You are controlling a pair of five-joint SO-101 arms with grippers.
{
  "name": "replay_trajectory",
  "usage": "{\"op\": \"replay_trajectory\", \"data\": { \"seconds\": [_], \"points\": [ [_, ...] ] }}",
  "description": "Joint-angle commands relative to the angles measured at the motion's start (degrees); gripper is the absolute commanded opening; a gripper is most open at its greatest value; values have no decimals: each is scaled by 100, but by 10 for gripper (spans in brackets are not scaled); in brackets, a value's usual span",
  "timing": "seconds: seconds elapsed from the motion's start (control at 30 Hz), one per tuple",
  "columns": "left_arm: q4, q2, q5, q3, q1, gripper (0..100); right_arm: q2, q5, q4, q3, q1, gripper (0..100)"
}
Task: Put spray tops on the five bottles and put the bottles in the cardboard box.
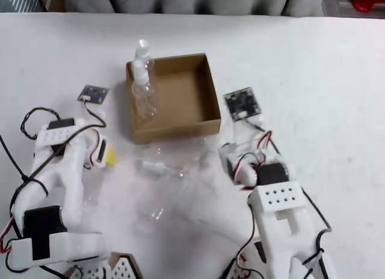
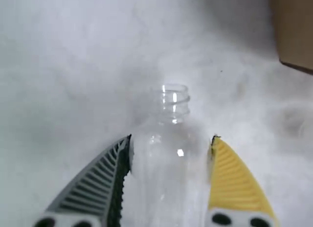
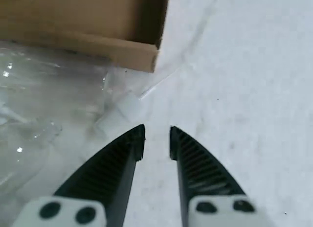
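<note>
My left gripper (image 2: pixel 171 144) is shut on a clear bottle (image 2: pixel 174 109) with no top; the grey and yellow fingers press its body from both sides and its open neck points away. In the high view this gripper (image 1: pixel 107 154) sits left of the cardboard box (image 1: pixel 198 119). Two bottles with white spray tops (image 1: pixel 143 86) stand at the box's left wall. My right gripper (image 3: pixel 156 139) is slightly open with nothing between its black fingers, just off the box corner (image 3: pixel 146 56). A white spray top (image 3: pixel 124 107) and clear bottles (image 3: pixel 44 114) lie beside it.
More clear bottles and a white top (image 1: pixel 153 166) lie on the white table in front of the box. Small circuit boards with cables are mounted on my arms at the box's left (image 1: pixel 93 94) and right (image 1: pixel 242 103). The table's far right side (image 1: pixel 325 80) is bare.
</note>
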Motion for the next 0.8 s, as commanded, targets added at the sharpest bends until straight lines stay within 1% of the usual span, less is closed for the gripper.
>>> {"op": "replay_trajectory", "data": {
  "seconds": [0.0, 0.03, 0.2, 0.27, 0.43, 0.6, 0.77],
  "points": [
    [-105, -48, -88, -325, -48, 20, 13, -158, -171, 0, -365, 152],
    [-105, -48, -88, -334, -40, 20, 13, -387, -180, -9, -435, 147],
    [-202, -48, -88, -316, -31, 20, 22, -2207, -831, 44, -514, 117],
    [-211, -48, -88, -316, -31, 20, 127, -2602, -1051, 105, -576, 125],
    [-211, -57, -88, -316, -31, 20, 1147, -2673, -1429, -44, -646, 133],
    [-211, -57, -88, -316, -31, 20, 2264, -2681, -1420, -668, -655, 132],
    [-211, -48, -88, -334, -22, 20, 2985, -2681, -1420, -1037, -787, 133]
  ]
}}
